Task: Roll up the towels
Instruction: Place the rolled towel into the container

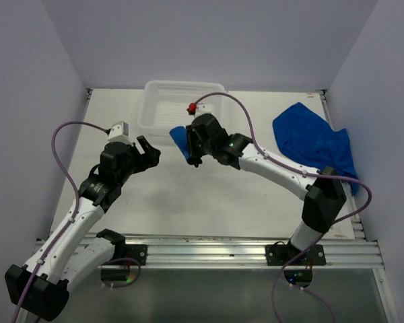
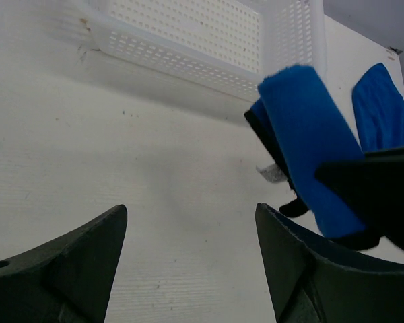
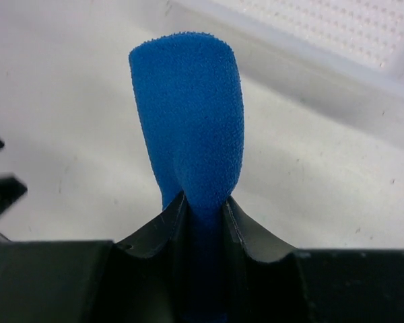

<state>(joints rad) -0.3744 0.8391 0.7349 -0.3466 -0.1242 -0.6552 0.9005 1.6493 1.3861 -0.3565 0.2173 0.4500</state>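
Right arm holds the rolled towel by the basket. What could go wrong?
The right gripper pinches the rolled towel near one end, so the free end could loosen and unroll. The roll hangs beside the basket and might catch its rim. The open left gripper is close and could bump it.

No writing, label, brand, number or sign can be read in any of the three views. A small pale tag [image 2: 271, 173] shows to the right in the left wrist view, but it is too small and blurred to tell whether it carries any print.
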